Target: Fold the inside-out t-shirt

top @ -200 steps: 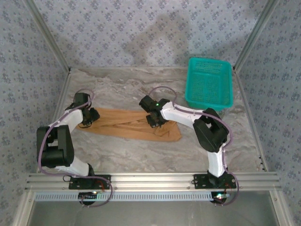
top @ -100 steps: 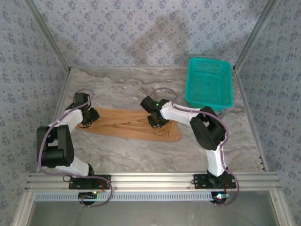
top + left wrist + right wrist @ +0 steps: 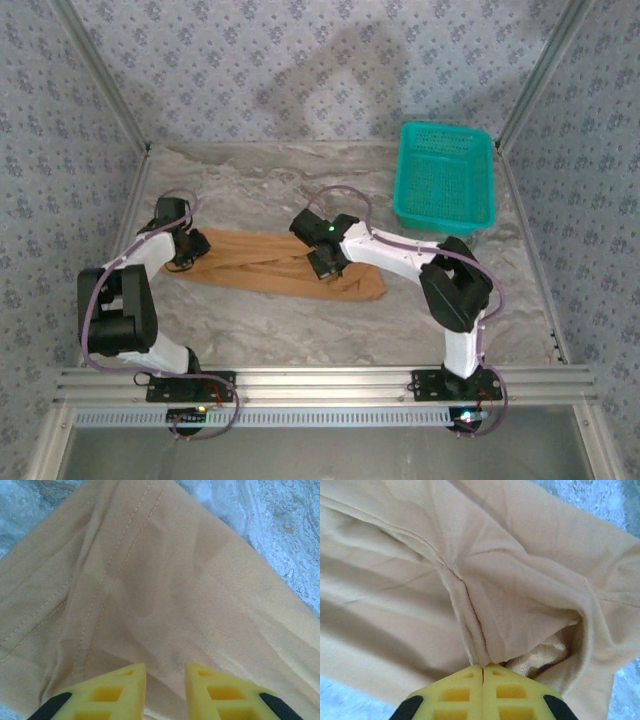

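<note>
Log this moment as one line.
stage: grasp | t-shirt: unfolded, rumpled | left hand: jaws apart over fabric | right hand: shut on t-shirt seam

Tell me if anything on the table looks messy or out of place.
The t-shirt is not lying flat: it is bunched into a long, creased strip across the table, with folds overlapping. The right hand is shut on a raised fold by a seam. The green basket looks fine.

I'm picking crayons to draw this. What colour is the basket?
The basket is turquoise green, clearest in the top external view.
</note>
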